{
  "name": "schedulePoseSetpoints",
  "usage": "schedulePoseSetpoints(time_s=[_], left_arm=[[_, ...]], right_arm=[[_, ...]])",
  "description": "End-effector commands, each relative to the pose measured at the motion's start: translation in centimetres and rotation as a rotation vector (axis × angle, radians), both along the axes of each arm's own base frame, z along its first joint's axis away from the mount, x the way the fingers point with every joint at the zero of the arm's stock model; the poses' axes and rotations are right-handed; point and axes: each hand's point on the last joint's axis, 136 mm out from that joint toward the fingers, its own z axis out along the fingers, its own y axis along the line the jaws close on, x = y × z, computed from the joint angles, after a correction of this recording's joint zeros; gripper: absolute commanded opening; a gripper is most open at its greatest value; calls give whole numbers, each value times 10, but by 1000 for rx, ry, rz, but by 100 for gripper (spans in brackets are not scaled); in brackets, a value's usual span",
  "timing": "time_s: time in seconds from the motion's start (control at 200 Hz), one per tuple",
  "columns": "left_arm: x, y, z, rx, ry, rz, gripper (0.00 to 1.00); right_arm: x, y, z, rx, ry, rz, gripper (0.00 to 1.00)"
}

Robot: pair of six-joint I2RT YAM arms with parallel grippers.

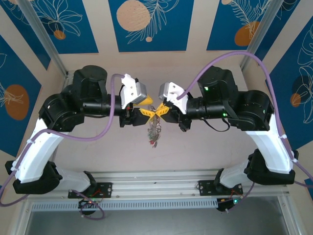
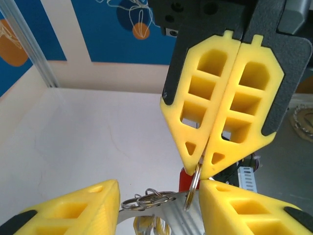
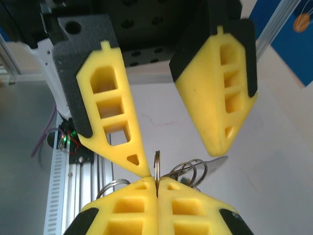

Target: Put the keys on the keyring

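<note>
Mid-threading: right gripper (image 3: 156, 182) is pinching the thin grey metal keyring (image 3: 156, 164) — left gripper (image 2: 160, 192), spread, should be grasping the dangling silvery keys (image 1: 154, 133) next.

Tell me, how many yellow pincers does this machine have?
2. The left pincer, open, and the right pincer, shut on a metal ring, face each other above the middle of the table. None seems hidden.
</note>
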Motion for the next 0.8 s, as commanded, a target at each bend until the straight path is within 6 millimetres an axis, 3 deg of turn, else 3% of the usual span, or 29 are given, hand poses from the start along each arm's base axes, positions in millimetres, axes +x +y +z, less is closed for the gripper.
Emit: schedulePoseSetpoints(time_s=[0.0,0.165,0.37,0.795], left_arm=[[-7,2,-5,29,-27,-28,47],[-7,0,-10,42,-26,-34,41],[-10,0,-12,39,-23,-47,22],[-9,-3,-13,39,-28,-55,28]], right_arm=[[-3,-2,10,12,-30,10,0],[-2,0,7,9,-18,10,0],[1,-1,6,13,13,8,0],[6,0,-6,-31,34,-2,0]])
